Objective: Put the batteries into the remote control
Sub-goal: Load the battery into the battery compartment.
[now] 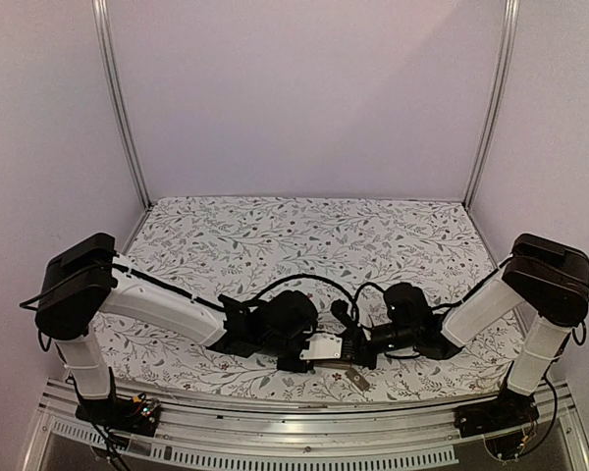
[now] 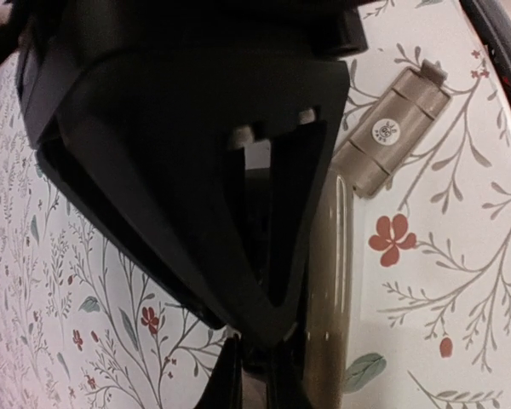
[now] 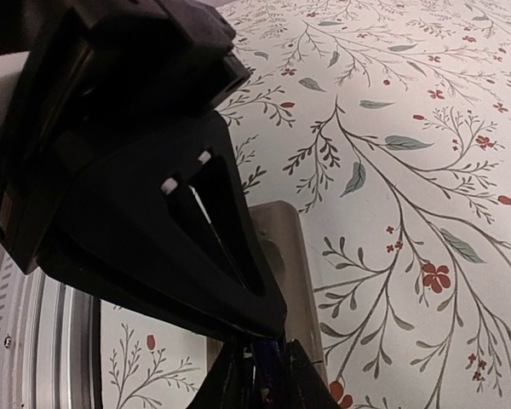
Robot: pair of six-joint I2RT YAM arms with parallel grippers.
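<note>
Grey cover (image 2: 392,128) beside the tan-grey remote (image 1: 324,348) has a round sticker, unreadable. Left gripper (image 2: 254,383), right gripper (image 3: 260,375): can't tell their grip.

In the left wrist view the black two-finger left gripper (image 2: 249,383) is cut off by the picture's edge at 6 o'clock. Its housing hides most of the slim tan-grey rectangular remote control (image 2: 328,290), leaving only a glossy tan-grey strip. The right gripper (image 3: 257,379) is likewise cut off at 6 o'clock. A bluish scrap between its fingers cannot be identified, and a tan-grey flat slab (image 3: 281,247) is half hidden behind it. Whether either gripper is clamped cannot be judged. From above, the dark cylindrical batteries are too small to find.
</note>
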